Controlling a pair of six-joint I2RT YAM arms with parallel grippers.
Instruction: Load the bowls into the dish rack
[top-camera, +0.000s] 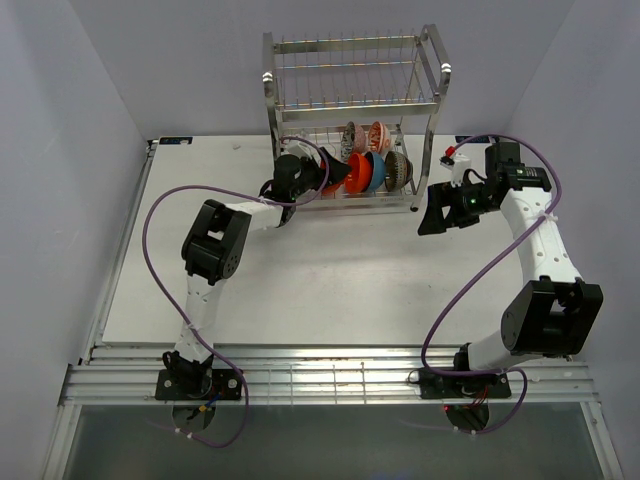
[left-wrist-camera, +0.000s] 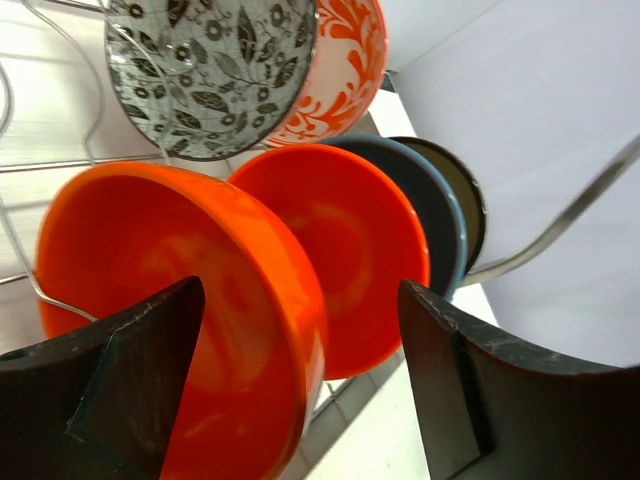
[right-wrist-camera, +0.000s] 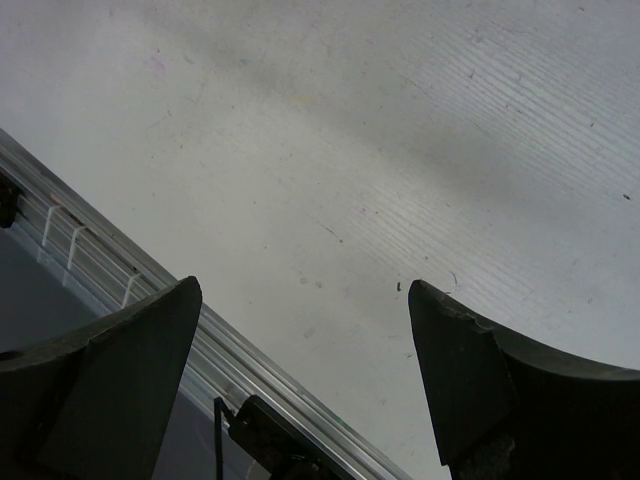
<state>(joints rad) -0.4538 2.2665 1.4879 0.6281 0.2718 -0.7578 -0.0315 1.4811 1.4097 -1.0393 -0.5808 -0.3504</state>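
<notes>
Left gripper (left-wrist-camera: 300, 300): black wedge-shaped fingers (left-wrist-camera: 130, 370) stand spread wide and grip nothing. The rim of a glossy orange bowl (left-wrist-camera: 200, 300) lies between them; whether they touch it cannot be told. That bowl stands on edge at the left end of the lower tier of the dish rack (top-camera: 350, 103), a shiny two-tier wire frame with four posts. To its right in the same row, also on edge: an orange-red bowl (left-wrist-camera: 345, 250), a blue bowl (left-wrist-camera: 445, 225) and a brown bowl (left-wrist-camera: 475, 205). The far row holds a black-and-white leaf-patterned bowl (left-wrist-camera: 210, 70) and a red-and-white patterned bowl (left-wrist-camera: 340, 60). Right gripper (right-wrist-camera: 302, 300): open and empty over the matt grey table (right-wrist-camera: 400, 150), right of the rack.
</notes>
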